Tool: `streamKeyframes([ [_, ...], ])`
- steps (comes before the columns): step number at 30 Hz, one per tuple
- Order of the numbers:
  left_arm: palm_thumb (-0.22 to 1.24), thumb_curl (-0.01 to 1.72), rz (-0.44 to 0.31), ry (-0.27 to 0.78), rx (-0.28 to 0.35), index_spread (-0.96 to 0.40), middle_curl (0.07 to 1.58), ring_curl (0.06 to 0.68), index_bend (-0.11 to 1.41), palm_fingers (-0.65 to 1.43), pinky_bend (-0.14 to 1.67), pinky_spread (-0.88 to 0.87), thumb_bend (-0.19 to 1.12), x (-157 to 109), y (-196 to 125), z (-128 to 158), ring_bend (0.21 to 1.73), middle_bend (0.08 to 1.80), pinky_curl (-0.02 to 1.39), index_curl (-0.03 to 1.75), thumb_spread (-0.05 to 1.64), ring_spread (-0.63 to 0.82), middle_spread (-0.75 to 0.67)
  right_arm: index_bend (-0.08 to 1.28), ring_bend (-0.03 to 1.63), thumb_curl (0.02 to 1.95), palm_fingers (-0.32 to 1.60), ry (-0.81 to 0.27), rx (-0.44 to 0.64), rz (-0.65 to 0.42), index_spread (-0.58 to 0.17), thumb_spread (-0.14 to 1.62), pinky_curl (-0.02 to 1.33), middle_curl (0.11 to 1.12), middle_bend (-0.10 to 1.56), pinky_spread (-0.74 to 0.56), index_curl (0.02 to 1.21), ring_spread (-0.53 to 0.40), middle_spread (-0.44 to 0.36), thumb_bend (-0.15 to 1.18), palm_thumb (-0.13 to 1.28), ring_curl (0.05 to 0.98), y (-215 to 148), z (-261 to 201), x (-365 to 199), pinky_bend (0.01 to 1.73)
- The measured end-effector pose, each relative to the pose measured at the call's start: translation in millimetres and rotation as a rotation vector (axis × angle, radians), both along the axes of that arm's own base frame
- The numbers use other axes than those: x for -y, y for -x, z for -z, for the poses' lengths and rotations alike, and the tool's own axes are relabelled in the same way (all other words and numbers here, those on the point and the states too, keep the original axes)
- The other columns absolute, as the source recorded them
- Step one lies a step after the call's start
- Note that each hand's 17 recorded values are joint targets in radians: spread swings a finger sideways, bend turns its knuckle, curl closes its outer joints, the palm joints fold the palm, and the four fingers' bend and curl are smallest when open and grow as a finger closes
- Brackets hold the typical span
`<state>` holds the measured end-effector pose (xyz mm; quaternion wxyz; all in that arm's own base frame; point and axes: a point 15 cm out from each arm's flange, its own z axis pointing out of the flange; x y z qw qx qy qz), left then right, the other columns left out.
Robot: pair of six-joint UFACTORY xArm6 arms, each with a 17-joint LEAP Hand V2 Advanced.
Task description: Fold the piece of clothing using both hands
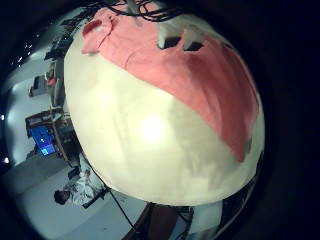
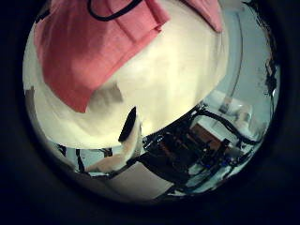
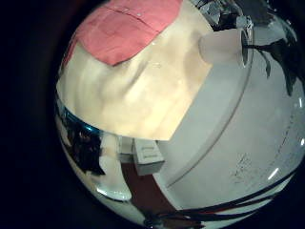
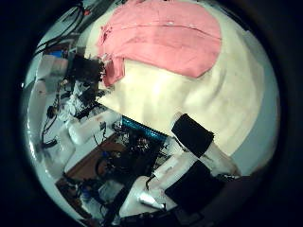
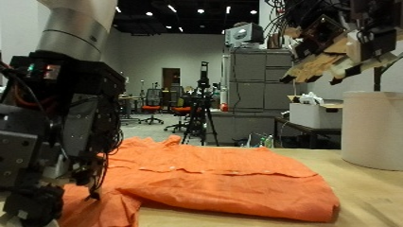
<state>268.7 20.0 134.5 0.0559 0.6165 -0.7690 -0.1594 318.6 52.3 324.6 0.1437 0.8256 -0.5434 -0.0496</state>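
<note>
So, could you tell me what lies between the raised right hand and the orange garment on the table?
Nothing. In the outside view the right hand hangs above the orange garment with only open air between them, touching nothing.

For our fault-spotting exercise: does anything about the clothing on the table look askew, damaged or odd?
Nothing looks damaged. The orange clothing lies spread on the table, a little rumpled at the end beside the near arm. One hand hangs above, touching nothing.
</note>
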Motion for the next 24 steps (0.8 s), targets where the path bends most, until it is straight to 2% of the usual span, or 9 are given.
streamKeyframes([
  [2,0.42,0.31,-0.008,-0.004,0.001,0.17,0.31,0.216,0.18,0.10,0.32,0.39,-0.02,0.3,-2.0,0.2,0.46,0.24,0.30,0.27,0.96,0.44,0.20,0.17,0.22,0.28,0.20,0.001,-0.005,-0.002,-0.314,1.24,0.30,0.34,0.19,0.32,0.30,0.277,0.065,-0.01,0.62,0.244,-0.3,1.5,0.4,0.30],
  [4,0.45,0.32,-0.018,-0.010,0.005,0.11,0.35,0.213,0.19,0.31,0.24,0.30,-0.02,1.6,-3.4,-0.5,0.48,0.40,0.27,0.28,0.96,0.31,0.09,0.17,0.22,0.28,0.20,0.001,-0.008,-0.001,-0.314,1.24,0.30,0.34,0.19,0.32,0.30,0.271,0.065,-0.02,0.62,0.244,-0.7,2.4,1.6,0.30],
  [6,0.50,0.33,-0.013,-0.020,0.006,0.05,0.39,0.227,0.18,0.50,0.27,0.16,0.00,1.8,-4.9,-2.1,0.53,0.49,0.28,0.29,0.96,0.15,-0.01,0.17,0.21,0.28,0.19,0.000,-0.010,0.003,-0.314,1.24,0.30,0.34,0.19,0.32,0.30,0.268,0.065,-0.01,0.62,0.244,-1.1,3.0,2.7,0.30],
  [9,0.70,0.38,-0.011,-0.034,-0.010,-0.06,0.44,0.248,0.14,0.77,0.46,-0.12,0.07,-0.9,-4.1,-6.2,0.63,0.59,0.32,0.29,0.98,-0.10,-0.17,0.17,0.21,0.28,0.19,0.002,-0.011,0.002,-0.314,1.24,0.31,0.34,0.19,0.32,0.30,0.265,0.065,-0.02,0.61,0.245,-1.9,4.1,2.8,0.30],
  [12,0.80,0.43,-0.009,-0.048,-0.046,-0.15,0.49,0.278,0.17,0.88,0.63,-0.35,0.08,-2.9,-0.1,-9.9,0.68,0.61,0.38,0.30,0.96,-0.28,-0.29,0.17,0.21,0.27,0.19,-0.001,-0.005,0.000,-0.314,1.24,0.31,0.34,0.19,0.32,0.30,0.261,0.064,-0.02,0.61,0.245,-4.2,5.1,1.9,0.30],
  [14,0.85,0.46,-0.007,-0.054,-0.072,-0.23,0.50,0.285,0.19,1.01,0.74,-0.49,0.09,-3.5,1.1,-10.5,0.70,0.64,0.41,0.31,0.96,-0.39,-0.36,0.17,0.21,0.27,0.20,-0.002,-0.002,0.000,-0.315,1.24,0.31,0.34,0.19,0.31,0.30,0.253,0.064,-0.02,0.61,0.247,-4.8,4.2,1.9,0.30],
  [18,0.93,0.53,-0.001,-0.059,-0.102,-0.37,0.54,0.315,0.27,1.22,0.86,-0.65,0.11,-3.5,2.1,-11.7,0.73,0.72,0.45,0.37,0.98,-0.52,-0.47,0.17,0.21,0.27,0.21,-0.001,-0.002,0.003,-0.310,1.24,0.30,0.34,0.20,0.31,0.30,0.247,0.061,-0.01,0.61,0.248,-5.0,4.1,2.9,0.29],
  [22,0.91,0.59,0.007,-0.057,-0.111,-0.47,0.57,0.341,0.40,1.24,0.91,-0.71,0.09,-2.6,2.2,-15.1,0.78,0.78,0.47,0.44,0.98,-0.57,-0.53,0.14,0.28,0.27,0.28,0.000,-0.005,0.004,-0.310,1.24,0.30,0.35,0.21,0.29,0.29,0.217,0.034,-0.01,0.61,0.260,-5.2,5.7,3.6,0.29],
  [24,0.91,0.61,0.010,-0.056,-0.131,-0.50,0.58,0.351,0.43,1.23,0.93,-0.73,0.09,-3.0,5.0,-19.0,0.79,0.80,0.47,0.47,0.98,-0.58,-0.53,0.12,0.37,0.27,0.37,0.000,-0.004,0.003,-0.316,1.24,0.30,0.35,0.23,0.22,0.27,0.152,0.011,-0.01,0.61,0.282,-6.4,6.8,3.1,0.30],
])
